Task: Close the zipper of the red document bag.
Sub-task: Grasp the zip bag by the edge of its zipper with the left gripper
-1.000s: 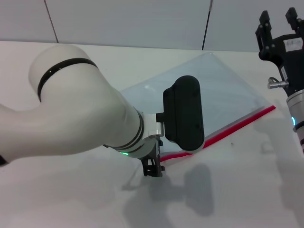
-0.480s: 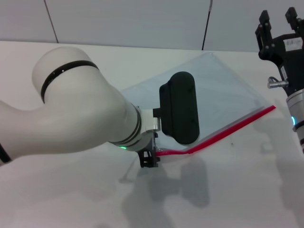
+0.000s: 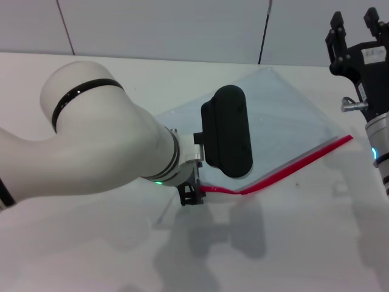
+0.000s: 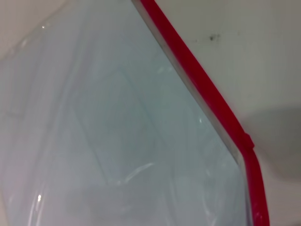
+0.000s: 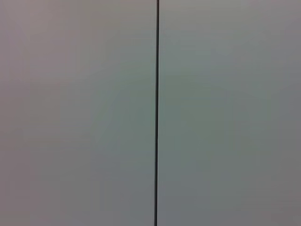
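At near corner, left fingers (image 3: 192,196) part open at zipper (image 3: 285,168), dragged leftward, strip now kinked; right fingers (image 3: 354,27) parked, spread.

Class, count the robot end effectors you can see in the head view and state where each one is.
2. The left end effector is low at the near end of the zipper on the red document bag; the right end effector is raised at the far right, pointing upward.
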{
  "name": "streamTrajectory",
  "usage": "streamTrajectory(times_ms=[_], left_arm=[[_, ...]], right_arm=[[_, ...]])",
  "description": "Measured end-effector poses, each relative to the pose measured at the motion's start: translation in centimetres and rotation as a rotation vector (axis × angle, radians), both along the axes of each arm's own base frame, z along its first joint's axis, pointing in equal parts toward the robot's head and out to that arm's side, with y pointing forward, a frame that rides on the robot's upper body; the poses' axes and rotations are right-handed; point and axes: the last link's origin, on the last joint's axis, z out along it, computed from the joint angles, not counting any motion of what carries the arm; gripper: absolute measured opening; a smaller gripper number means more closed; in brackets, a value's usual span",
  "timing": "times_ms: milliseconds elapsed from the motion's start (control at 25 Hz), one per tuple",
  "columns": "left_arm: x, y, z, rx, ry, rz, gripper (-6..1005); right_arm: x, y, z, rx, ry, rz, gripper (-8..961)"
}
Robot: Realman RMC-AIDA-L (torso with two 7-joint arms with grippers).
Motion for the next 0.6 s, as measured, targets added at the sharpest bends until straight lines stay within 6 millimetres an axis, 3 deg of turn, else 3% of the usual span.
streamTrajectory(times_ms=[360, 480, 600], left_arm=[[-0.11, 0.48, -0.02, 0.017, 0.009, -0.026, 536], [-0.19, 0.64, -0.14, 0.024, 0.007, -0.034, 323], [-0.26, 0.73, -0.14, 0.035, 0.016, -0.045, 207]], right_arm=[[-0.16, 0.05, -0.02, -0.001, 0.002, 0.004, 540], [-0.18, 0.06, -0.02, -0.001, 0.002, 0.004, 540], [-0.21, 0.05, -0.03, -0.001, 0.003, 0.005, 540]])
